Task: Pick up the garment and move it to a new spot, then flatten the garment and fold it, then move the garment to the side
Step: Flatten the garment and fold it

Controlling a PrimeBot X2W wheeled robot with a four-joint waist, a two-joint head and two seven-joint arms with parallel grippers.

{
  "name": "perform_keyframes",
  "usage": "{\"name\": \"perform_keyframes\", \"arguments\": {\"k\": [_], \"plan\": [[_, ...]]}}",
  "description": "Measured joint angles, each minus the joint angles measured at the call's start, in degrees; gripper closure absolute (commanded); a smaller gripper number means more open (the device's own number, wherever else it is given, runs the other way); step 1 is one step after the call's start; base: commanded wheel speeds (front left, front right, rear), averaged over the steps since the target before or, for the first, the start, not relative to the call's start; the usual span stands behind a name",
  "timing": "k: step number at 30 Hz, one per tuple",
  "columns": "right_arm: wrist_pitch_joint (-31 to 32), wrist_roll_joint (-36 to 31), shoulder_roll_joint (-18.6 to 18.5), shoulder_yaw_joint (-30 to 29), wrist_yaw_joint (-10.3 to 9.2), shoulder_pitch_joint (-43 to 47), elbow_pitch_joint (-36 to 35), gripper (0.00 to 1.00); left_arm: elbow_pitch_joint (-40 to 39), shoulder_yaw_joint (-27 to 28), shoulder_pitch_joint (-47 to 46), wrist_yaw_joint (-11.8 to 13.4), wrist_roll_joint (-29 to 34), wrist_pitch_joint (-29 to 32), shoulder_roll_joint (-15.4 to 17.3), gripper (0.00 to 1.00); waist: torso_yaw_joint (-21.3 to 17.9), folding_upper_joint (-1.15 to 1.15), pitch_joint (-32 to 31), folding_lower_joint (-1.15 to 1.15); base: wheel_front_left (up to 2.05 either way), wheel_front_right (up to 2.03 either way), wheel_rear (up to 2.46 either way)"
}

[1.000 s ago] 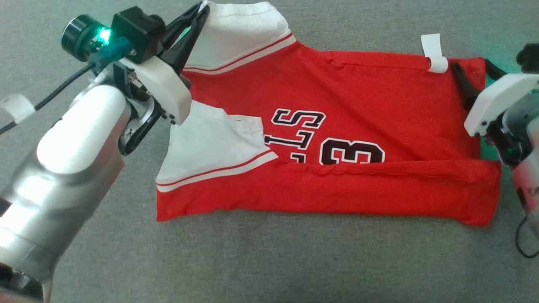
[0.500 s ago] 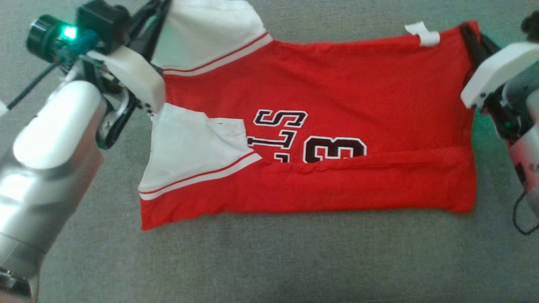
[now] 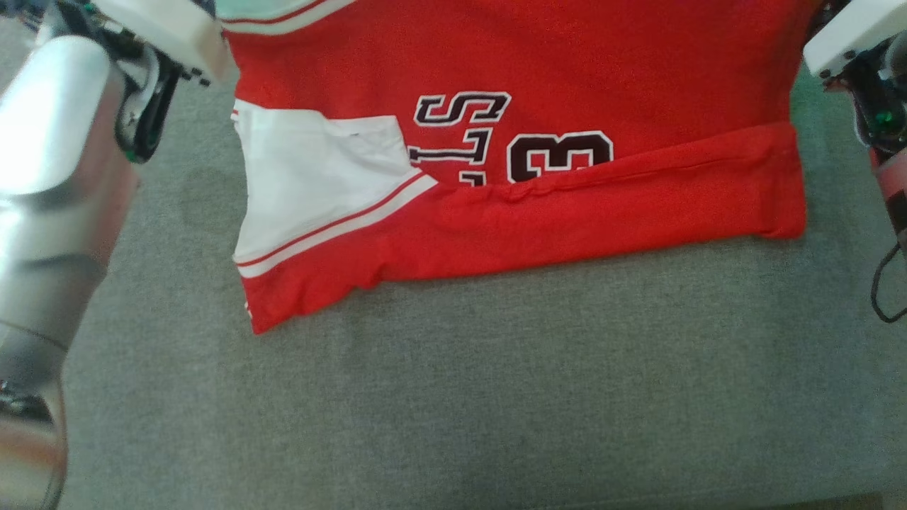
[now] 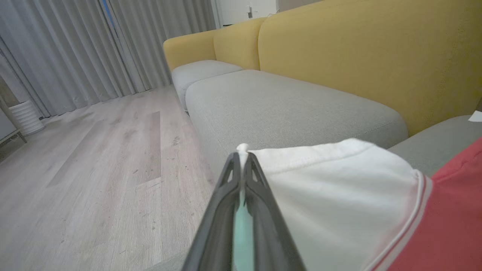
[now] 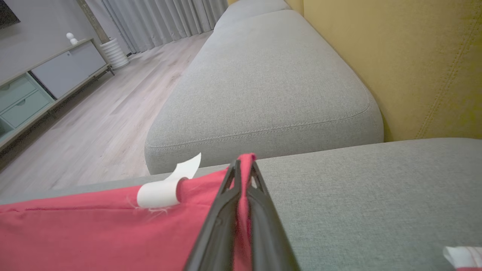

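Note:
The garment point(image 3: 538, 78) is a red jersey with white sleeves and dark lettering, spread on a grey sofa cushion point(image 3: 496, 397). Its upper part is raised while its lower folded edge rests on the cushion. In the left wrist view my left gripper point(image 4: 241, 169) is shut on the white sleeve point(image 4: 331, 195) at its corner. In the right wrist view my right gripper point(image 5: 243, 169) is shut on the red hem corner point(image 5: 113, 233), beside a white label point(image 5: 165, 188). In the head view the left arm point(image 3: 64, 156) is at upper left and the right wrist point(image 3: 857, 35) at upper right.
Yellow backrests point(image 4: 376, 56) rise behind the grey cushions point(image 5: 263, 82). Wooden floor point(image 4: 94, 169), grey curtains point(image 4: 75, 49) and a low cabinet point(image 5: 49, 79) lie beyond. A black cable point(image 3: 886, 283) hangs by the right arm.
The right gripper has shut on the red hem corner. Both grippers have lifted the garment's far edge up and out of the head view's top, and the near edge has slid along.

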Motion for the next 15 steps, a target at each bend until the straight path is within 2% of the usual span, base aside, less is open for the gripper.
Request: {"name": "perform_keyframes", "arguments": {"k": [7, 15], "plan": [[-0.54, 2.88, -0.13, 2.15, 0.00, -0.01, 1.07, 1.00, 4.43, -2.00, -0.06, -2.54, 0.08, -2.82, -2.64, 1.00, 1.41, 0.00, -0.89, -0.01, 0.00, 0.00, 0.00], [0.40, 7.27, -1.98, 5.15, 0.00, 6.39, -0.16, 1.00, 3.54, -4.79, 3.90, -4.42, -1.13, -2.16, -1.94, 1.00, 2.47, 0.00, -4.44, -0.02, 0.00, 0.00, 0.00]]}}
